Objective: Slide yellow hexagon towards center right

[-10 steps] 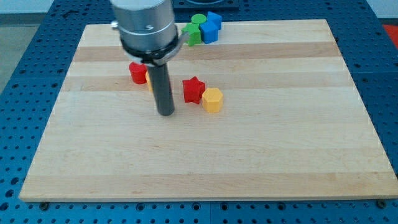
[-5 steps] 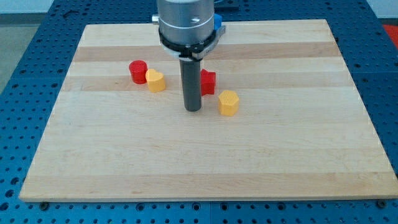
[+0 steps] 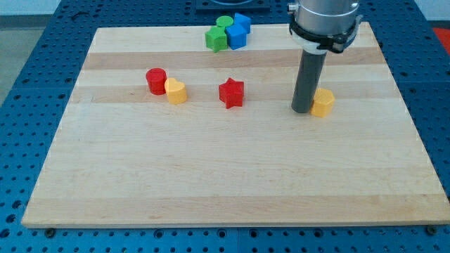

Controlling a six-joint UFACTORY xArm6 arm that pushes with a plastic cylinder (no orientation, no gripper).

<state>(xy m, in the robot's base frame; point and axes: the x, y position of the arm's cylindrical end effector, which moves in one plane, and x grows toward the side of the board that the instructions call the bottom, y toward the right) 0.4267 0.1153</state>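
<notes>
A: Position first — where is your tip?

B: My tip [image 3: 301,110] rests on the wooden surface [image 3: 225,183] in the right half, about mid-depth. It sits just left of the yellow hexagon [image 3: 323,102], touching it or nearly so; I cannot tell which, since the rod's dark edge runs right up against the block.

A: And the hexagon itself?

B: It lies right of center, roughly level with the middle of the surface in depth, well short of the right edge.

A: Are the fingers together or apart?

B: I have none to report — my arm ends in a straight dark rod, so there is nothing to spread or clamp. Only the tip meets the surface.

A: What else is out there?

B: A red star [image 3: 231,93] sits left of my tip, well apart from it, near the center. Farther left, a red cylinder [image 3: 155,81] and a second yellow block [image 3: 176,91] stand touching, the yellow one to the right and slightly nearer; its exact shape is hard to make out. At the far edge, left of my rod's housing, a tight cluster: a green cube-like block [image 3: 216,39], a green rounded one [image 3: 224,23] behind it, a blue block [image 3: 236,36] just right of the green cube, and another blue block [image 3: 242,22] behind that. Their shapes are too small to name surely.
</notes>
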